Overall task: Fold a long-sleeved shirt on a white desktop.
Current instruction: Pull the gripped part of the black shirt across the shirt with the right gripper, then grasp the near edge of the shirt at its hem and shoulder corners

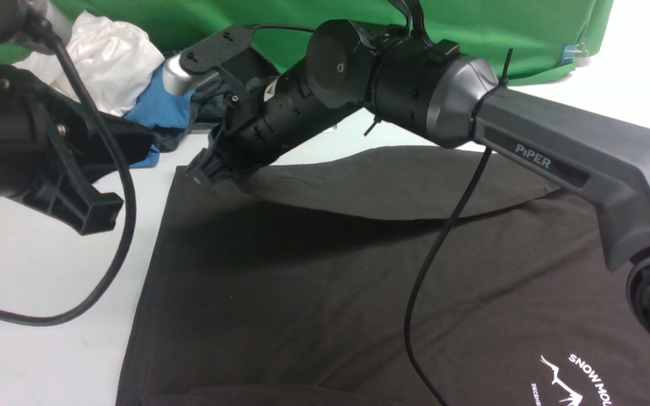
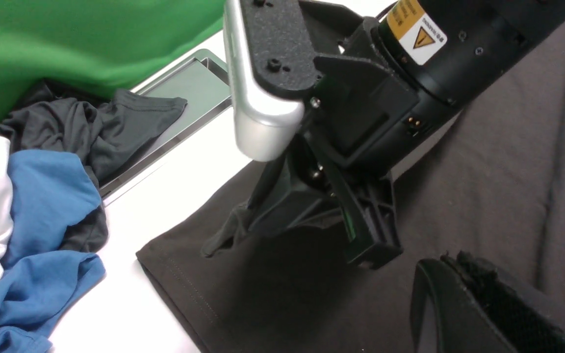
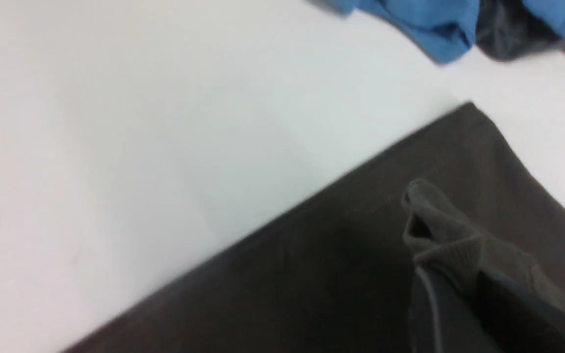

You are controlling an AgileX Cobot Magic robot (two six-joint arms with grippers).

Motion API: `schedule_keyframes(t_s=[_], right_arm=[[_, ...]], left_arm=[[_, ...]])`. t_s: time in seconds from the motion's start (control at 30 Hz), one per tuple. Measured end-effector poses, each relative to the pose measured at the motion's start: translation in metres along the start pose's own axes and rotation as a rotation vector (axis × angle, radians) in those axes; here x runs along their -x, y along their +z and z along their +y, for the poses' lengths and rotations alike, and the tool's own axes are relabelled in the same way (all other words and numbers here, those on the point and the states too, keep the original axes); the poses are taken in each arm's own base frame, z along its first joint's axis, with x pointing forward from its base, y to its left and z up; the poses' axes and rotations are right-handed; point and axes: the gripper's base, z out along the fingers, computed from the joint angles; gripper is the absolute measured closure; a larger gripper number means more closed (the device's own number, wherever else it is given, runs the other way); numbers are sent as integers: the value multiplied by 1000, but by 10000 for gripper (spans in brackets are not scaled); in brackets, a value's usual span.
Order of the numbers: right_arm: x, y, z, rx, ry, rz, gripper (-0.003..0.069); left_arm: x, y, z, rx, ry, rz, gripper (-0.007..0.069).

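Bright overhead light bleaches the smooth matte white desktop (image 1: 37, 265) at far right. The black right robot arm (image 1: 556, 160) throws a soft, broad shadow on the dark brownish-black cotton long-sleeved shirt (image 1: 302, 310). The right wrist view is blurred (fabric edges smear); the others are sharp.

Right arm (image 1: 539, 155) stretches across from the right toward the far left, wrist pitched down, right gripper (image 1: 207, 169) low with its jaws nipped on a fold of the long-sleeved shirt (image 1: 330, 270), while the left gripper (image 1: 92, 213) hangs raised at the left, jaws pressed together.
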Motion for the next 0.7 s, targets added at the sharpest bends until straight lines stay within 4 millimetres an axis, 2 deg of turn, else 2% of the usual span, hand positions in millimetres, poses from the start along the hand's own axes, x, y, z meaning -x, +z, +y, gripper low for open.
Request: schedule_keyframes(t_s=[0.07, 0.13, 0.2, 0.3, 0.37, 0.47, 0.6, 0.7], right_arm=[[0, 1, 5, 9, 10, 0, 524], [1, 2, 9, 17, 26, 0, 445], [0, 3, 14, 28, 26, 6, 328], [-1, 2, 19, 46, 21, 33, 217], [0, -5, 21, 53, 12, 51, 209], [5, -26, 24, 38, -33, 76, 279], [12, -73, 24, -35, -102, 153, 499], [14, -105, 18, -115, -100, 199, 594]], left_arm=[[0, 0, 0, -2, 0, 2, 604], [0, 0, 0, -5, 0, 4, 604], [0, 0, -1, -6, 0, 5, 604], [-1, 0, -1, -7, 0, 7, 604], [-1, 0, -1, -9, 0, 9, 604], [-1, 0, -3, -24, 12, 20, 604], [-1, 3, -20, -111, 99, 62, 604], [-4, 3, -38, -215, 179, 116, 604]])
